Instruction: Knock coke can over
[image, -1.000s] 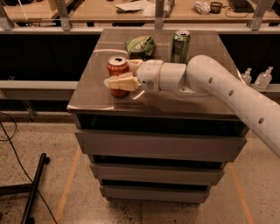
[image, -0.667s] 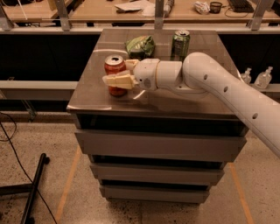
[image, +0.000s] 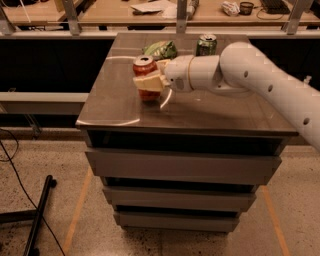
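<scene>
The coke can (image: 144, 66) is red with a silver top and stands about upright on the left half of the cabinet top (image: 115, 107). My gripper (image: 146, 81) reaches in from the right on the white arm (image: 250, 65) and lies across the can's middle, touching it. The gripper's cream front part hides the can's mid-section. The can's top shows above the gripper and its base shows below it.
A green drink can (image: 206, 45) stands at the back right of the top and a green snack bag (image: 161, 49) lies at the back middle. The cabinet's left edge is near the coke can. A shelf with clutter runs behind. Cables and a black pole lie on the floor at the left.
The gripper and the coke can have shifted a little to the right and towards the back. The gripper still sits across the can's middle. The can is still standing.
</scene>
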